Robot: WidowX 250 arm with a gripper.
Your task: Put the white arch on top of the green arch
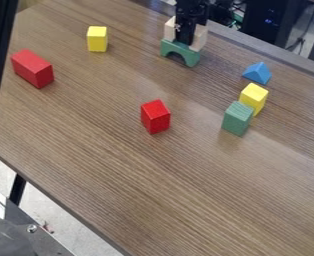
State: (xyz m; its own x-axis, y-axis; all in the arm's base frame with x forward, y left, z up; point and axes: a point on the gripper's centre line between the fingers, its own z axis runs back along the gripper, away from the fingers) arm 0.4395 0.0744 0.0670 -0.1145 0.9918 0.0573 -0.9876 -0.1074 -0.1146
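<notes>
- The gripper (184, 40) hangs down at the white arch (200, 38), near the desk's (186, 200) upper right edge.
- The white arch sits on the green arch (168, 48).
- Along that same edge, farther right, is a blue triangle (258, 74).
- Next come a yellow block (254, 97) and, just beside it, a green block (238, 119).
- One red block (155, 117) lies mid-desk.
- A longer red block (33, 69) and another yellow block (97, 39) lie toward the upper left.

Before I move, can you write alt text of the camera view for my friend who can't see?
A black end effector is at a white arch on top of a green arch, near the brown table's far edge. Also there: two red blocks, two yellow blocks, a green block and a blue triangular block.
</notes>
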